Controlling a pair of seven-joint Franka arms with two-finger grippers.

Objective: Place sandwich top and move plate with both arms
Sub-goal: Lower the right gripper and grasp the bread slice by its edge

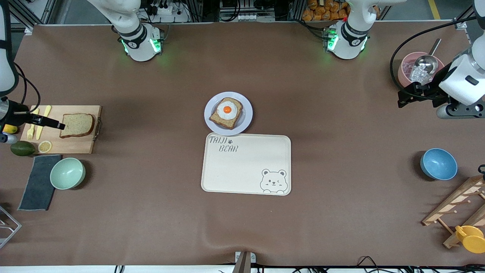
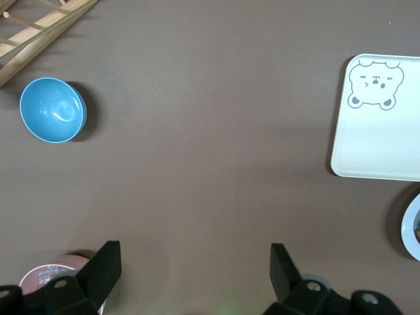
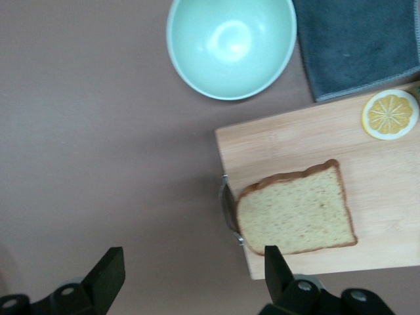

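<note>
Simply ridged round plate, speckled sandwich top

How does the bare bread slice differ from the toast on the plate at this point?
The sandwich top is bare; the toast carries a fried egg. The sandwich top lies on the wooden cutting board toward the right arm's end of the table; the toast sits on the plate mid-table, touching the tray. Both lie flat, brown-crusted.
</note>
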